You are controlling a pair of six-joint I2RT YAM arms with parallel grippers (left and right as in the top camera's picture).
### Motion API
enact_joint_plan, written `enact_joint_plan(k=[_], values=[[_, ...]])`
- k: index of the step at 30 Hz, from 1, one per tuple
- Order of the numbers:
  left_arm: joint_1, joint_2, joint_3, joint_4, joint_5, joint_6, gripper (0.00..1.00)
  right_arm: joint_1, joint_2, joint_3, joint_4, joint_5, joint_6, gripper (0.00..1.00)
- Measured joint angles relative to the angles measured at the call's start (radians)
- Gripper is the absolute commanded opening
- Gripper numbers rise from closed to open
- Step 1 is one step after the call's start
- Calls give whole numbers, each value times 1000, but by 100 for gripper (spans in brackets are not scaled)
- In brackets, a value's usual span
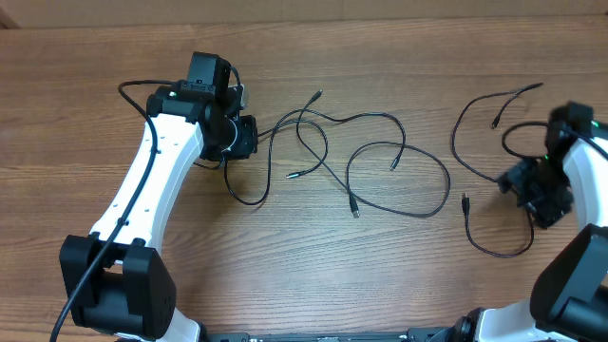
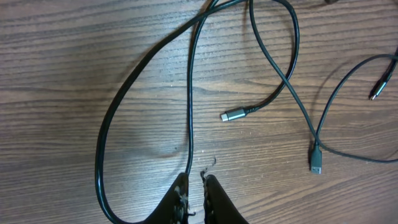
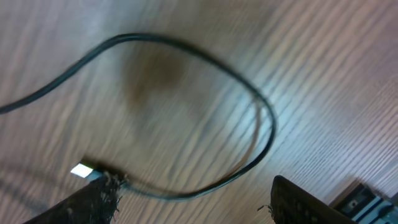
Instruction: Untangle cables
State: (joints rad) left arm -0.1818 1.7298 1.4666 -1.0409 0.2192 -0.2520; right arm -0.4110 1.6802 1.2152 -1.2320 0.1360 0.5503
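Several thin black cables (image 1: 375, 116) lie looped over one another at mid-table. My left gripper (image 1: 249, 138) sits at their left end. In the left wrist view it (image 2: 196, 180) is shut on one strand (image 2: 189, 124) that runs up from between the fingertips, and a wide loop (image 2: 102, 143) curves round to the left. A silver plug (image 2: 233, 115) lies ahead. At the right, separate cables (image 1: 453, 138) (image 1: 499, 255) lie by my right gripper (image 1: 527, 185). The right gripper (image 3: 194, 186) is open, with a blurred cable loop (image 3: 267, 118) on the table between its fingers and a plug (image 3: 81, 170) by the left finger.
A second plug (image 2: 316, 163) lies right of the left gripper. The wooden table (image 1: 304, 285) runs to the front edge, where the two arm bases stand. A thicker black wire (image 1: 133, 87) loops off the left arm.
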Motion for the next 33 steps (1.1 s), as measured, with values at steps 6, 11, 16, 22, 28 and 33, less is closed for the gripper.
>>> enact_joint_plan(k=[6,11,16,22,28,33], values=[[0,0,0,0,0,0,10,-101,0,-98,82,2,11,77],[0,0,0,0,0,0,10,-159,0,-187,177,3,16,77],[0,0,0,0,0,0,11,-171,0,-283,309,2,19,77],[0,0,0,0,0,0,10,-172,-20,-343,427,-11,20,53],[0,0,0,0,0,0,10,-170,-32,-367,500,-52,21,4],[0,0,0,0,0,0,11,-171,-32,-364,493,-65,26,4]])
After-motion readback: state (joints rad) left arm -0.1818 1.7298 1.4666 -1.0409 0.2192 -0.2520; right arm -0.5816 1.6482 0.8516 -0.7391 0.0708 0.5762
